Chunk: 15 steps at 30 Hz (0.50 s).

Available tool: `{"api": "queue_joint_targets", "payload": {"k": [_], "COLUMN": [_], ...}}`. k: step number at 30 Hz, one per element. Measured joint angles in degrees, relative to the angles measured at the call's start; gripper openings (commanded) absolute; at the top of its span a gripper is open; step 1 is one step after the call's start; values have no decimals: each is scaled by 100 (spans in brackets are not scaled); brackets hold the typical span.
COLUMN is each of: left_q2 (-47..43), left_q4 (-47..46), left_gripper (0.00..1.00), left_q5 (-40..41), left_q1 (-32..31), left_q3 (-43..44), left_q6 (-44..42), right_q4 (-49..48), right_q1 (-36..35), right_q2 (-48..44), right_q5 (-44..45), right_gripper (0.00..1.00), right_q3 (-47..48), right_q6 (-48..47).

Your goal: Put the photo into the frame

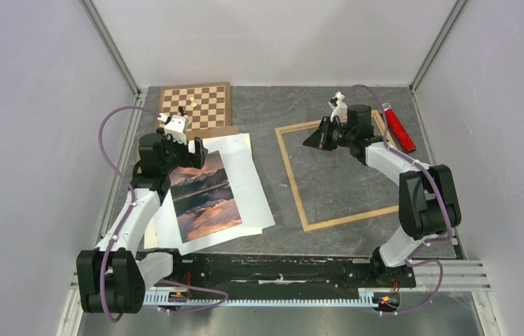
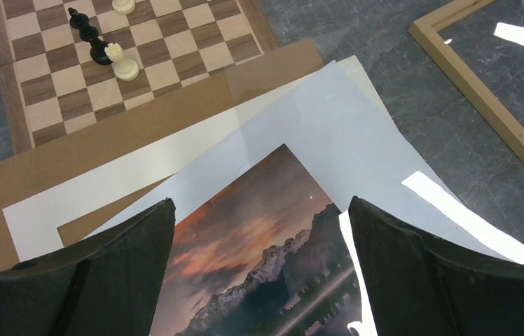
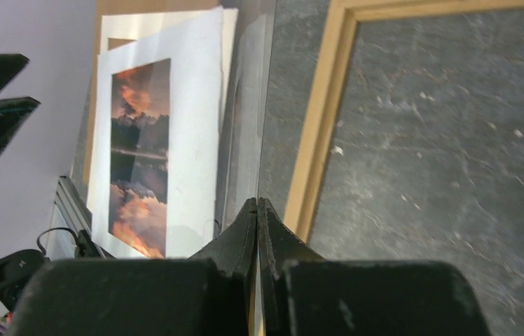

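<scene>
The photo (image 1: 203, 196) lies flat on white sheets (image 1: 253, 189) on the left side of the table (image 1: 280, 241), at about 9 o'clock. The frame (image 1: 350, 218) lies flat on the right side, at about 3 o'clock from the photo and apart from it.

The left tool (image 2: 260, 210) hangs over the far end of the photo with its two fingers (image 2: 140, 238) spread wide. The right tool (image 1: 319, 136) is over the frame's far left corner, at 11 o'clock on the frame, and its fingers are pressed together.

Past the sheets, at 12 o'clock, a brown board (image 2: 175, 112) peeks out. Beyond it sits a chessboard (image 1: 207, 101) with a few chess pieces (image 2: 122, 63). A red thing (image 1: 399, 129) lies just beside the frame's far right corner, at 1 o'clock.
</scene>
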<state>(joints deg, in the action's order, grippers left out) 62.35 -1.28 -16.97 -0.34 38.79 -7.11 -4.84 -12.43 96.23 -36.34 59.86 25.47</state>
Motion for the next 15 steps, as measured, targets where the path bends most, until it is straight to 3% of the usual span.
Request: {"api": "queue_joint_targets", "payload": {"k": [8,15], "left_q2": [365,507], "left_q4": [-243,-367], "left_gripper": [100,100], "left_q5": [-332,-551], "left_q1": [0,-7], "left_q3": [0,0], "left_q6": [0,-2], "right_q4": [844,1808], "right_q1": [632,1261], "right_q2": [-404,-424], "right_q5": [-116,-111], "right_gripper": [0,0], "right_q3": [-254,72], "right_q6": [-826,-1613]}}
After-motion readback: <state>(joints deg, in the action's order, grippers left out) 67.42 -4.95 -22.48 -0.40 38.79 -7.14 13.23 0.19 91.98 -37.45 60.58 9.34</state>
